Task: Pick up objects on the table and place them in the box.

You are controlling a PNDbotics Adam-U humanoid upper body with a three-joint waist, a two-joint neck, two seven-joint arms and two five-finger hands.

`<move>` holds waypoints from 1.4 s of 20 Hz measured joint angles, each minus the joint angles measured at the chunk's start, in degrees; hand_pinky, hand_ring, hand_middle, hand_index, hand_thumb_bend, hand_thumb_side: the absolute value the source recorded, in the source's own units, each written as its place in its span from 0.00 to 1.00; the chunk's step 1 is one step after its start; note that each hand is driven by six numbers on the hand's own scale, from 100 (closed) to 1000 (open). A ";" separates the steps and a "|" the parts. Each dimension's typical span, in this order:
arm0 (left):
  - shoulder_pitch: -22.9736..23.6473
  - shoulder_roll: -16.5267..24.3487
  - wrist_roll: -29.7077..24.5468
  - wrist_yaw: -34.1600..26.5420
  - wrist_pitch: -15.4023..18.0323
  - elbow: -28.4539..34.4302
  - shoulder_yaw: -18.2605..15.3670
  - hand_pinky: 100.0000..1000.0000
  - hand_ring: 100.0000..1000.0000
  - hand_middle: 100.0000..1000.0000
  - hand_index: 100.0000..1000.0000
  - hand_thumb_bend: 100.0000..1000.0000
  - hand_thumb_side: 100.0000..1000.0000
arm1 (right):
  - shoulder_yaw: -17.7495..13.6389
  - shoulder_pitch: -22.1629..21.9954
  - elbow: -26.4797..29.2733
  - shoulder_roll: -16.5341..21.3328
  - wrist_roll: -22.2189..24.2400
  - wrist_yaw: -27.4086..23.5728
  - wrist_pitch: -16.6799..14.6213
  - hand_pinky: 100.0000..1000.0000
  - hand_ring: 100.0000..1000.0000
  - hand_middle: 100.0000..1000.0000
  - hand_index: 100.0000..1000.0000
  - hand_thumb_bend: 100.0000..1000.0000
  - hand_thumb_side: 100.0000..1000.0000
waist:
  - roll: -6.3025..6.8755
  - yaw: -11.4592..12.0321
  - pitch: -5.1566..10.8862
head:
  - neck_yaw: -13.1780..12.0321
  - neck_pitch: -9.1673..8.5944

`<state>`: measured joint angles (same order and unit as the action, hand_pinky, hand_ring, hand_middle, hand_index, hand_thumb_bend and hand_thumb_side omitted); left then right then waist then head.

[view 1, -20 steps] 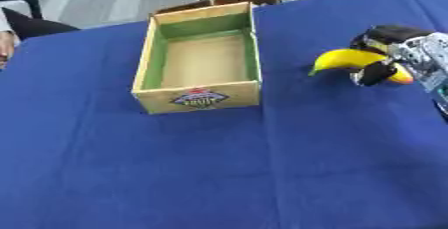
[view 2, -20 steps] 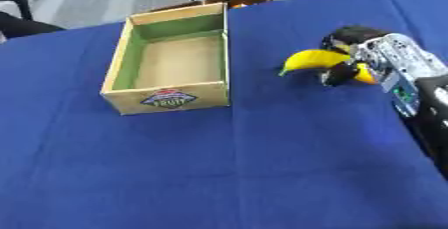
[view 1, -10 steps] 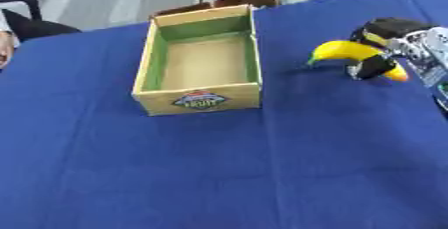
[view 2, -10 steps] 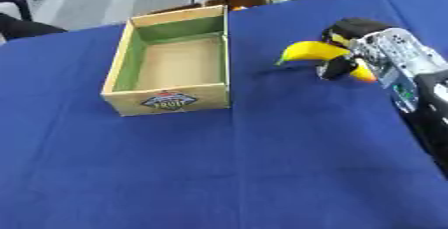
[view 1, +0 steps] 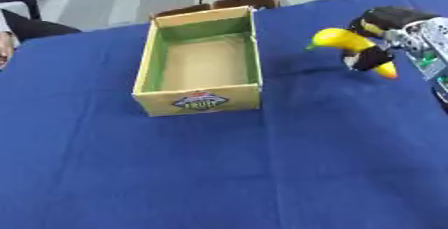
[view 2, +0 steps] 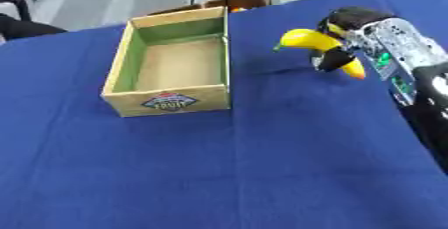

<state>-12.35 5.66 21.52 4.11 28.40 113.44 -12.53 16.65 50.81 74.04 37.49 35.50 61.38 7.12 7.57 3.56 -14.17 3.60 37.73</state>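
A yellow banana [view 2: 308,41] is held above the blue table by my right hand [view 2: 343,38], whose fingers are curled round it. The banana's stem end points left toward the box. The open cardboard box [view 1: 203,101], green inside with a fruit label on its front wall, stands left of the hand, and I see nothing in it. A gap of blue cloth separates the banana from the box's right wall. My left hand shows in neither view.
The blue tablecloth [view 1: 219,173] covers the whole table in front of the box. Chair legs and a floor lie beyond the far edge. A person's dark trouser leg shows at the far left, away from the box.
My right hand has lifted the banana higher and carried it slightly left toward the box. The box has not moved.
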 measured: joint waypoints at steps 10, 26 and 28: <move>0.00 0.03 -0.05 -0.02 -0.05 0.00 0.01 0.27 0.64 0.68 0.73 0.00 0.82 | 0.78 4.04 1.22 -2.14 1.46 2.77 -2.03 0.60 0.79 0.61 0.65 0.00 0.47 | -0.71 0.05 0.13 | 0.12 -0.02; -0.02 0.53 -0.41 -0.17 -0.42 0.00 0.31 0.27 0.64 0.68 0.73 0.00 0.82 | 1.83 10.29 3.94 -6.81 1.98 6.11 -5.09 0.61 0.77 0.61 0.64 0.00 0.57 | -1.85 0.44 0.97 | 0.96 -0.09; -0.02 0.54 -0.48 -0.25 -0.49 0.00 0.32 0.27 0.64 0.68 0.73 0.00 0.82 | 2.04 11.21 4.17 -7.55 2.15 6.68 -5.52 0.61 0.77 0.61 0.64 0.00 0.58 | -2.11 0.52 1.06 | 1.03 -0.10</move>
<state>-12.37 6.20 21.04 3.86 27.91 113.44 -12.21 18.69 62.03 78.21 29.93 37.65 68.06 1.61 5.46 4.07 -13.11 4.63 37.63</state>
